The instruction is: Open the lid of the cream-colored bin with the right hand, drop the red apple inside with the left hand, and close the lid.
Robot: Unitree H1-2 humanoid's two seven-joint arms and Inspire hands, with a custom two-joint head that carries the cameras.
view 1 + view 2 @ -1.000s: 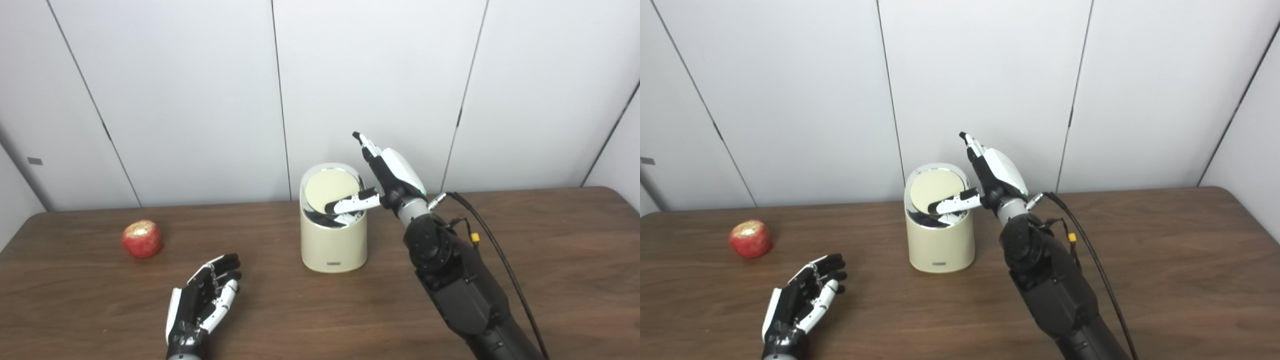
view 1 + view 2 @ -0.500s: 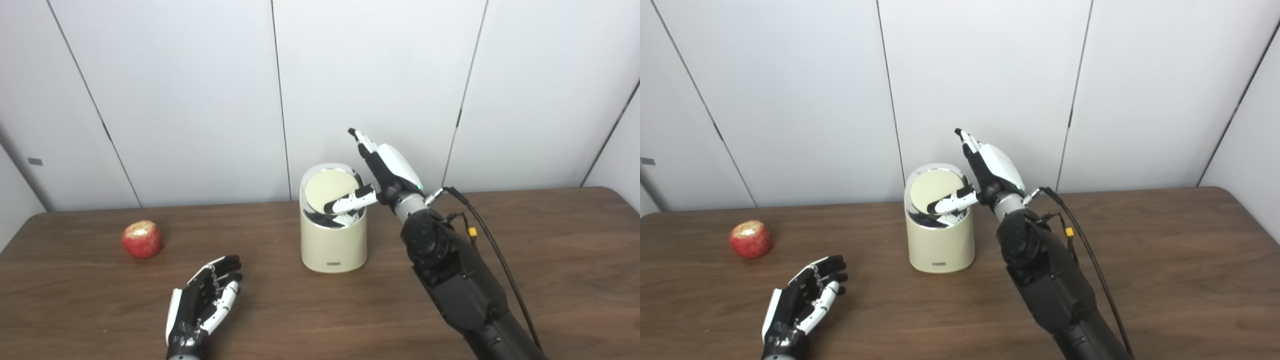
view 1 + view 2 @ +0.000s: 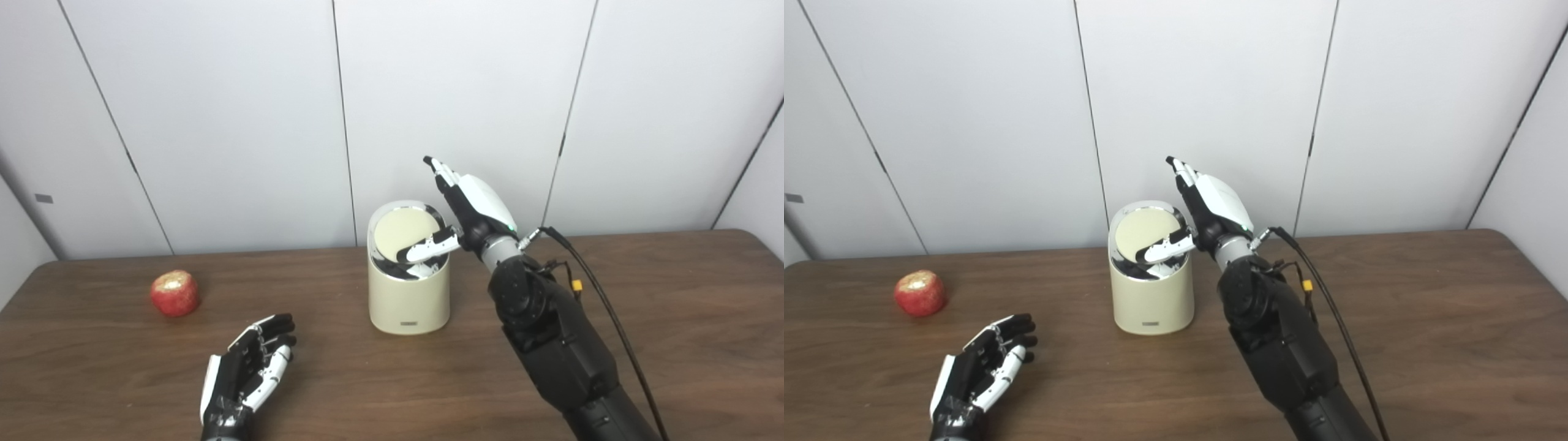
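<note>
Since a second ago the right hand (image 3: 468, 205) has crept a little to the left and toward the far side, closing in on the cream-colored bin (image 3: 408, 288); its thumb (image 3: 427, 248) tip has stayed at nearly the same spot on the bin's lid, and the arm behind it has followed. The lid (image 3: 399, 231) is shut as before, its pale disc lying level, with dark reflections showing at the near side of the chrome rim. The thumb lies across the lower right part of the lid and seems to touch it, while the fingers (image 3: 440, 174) point up and away, spread and gripping nothing.

The left hand (image 3: 248, 370) has barely shifted. It rests low over the table (image 3: 674, 318) at the near left, palm up, fingers loosely apart and empty.

The red apple (image 3: 175, 293) has not moved: it sits on the table at the far left, well apart from both the left hand and the bin. A black cable (image 3: 603, 294) trails from the right wrist down toward the near edge.
</note>
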